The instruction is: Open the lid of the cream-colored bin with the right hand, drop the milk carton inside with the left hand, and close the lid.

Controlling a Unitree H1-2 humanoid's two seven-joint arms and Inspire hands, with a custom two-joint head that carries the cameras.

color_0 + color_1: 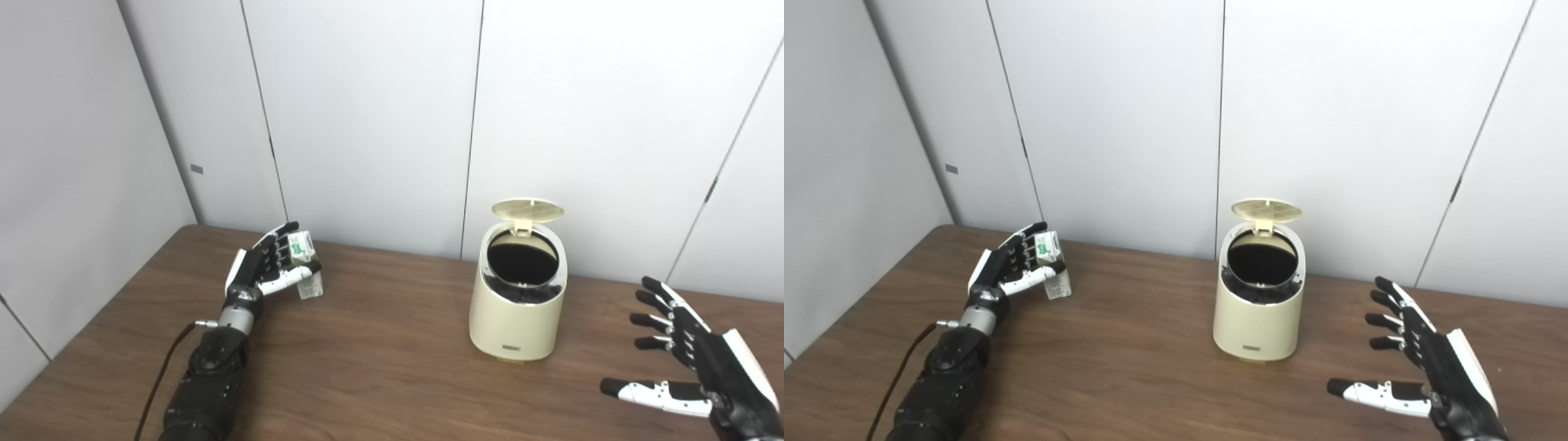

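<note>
In the left eye view, my left robot hand [264,264] at 9 o'clock is open around the milk carton [307,264], whose base rests on the tabletop [380,361]. The cream-colored bin [518,306] stands at 3 o'clock of the carton, well apart, its lid [528,210] tipped up and the dark mouth exposed.

In the right eye view, my right robot hand [1421,367] hangs released at 4 o'clock of the bin, fingers [1387,301] spread, holding nothing.
</note>
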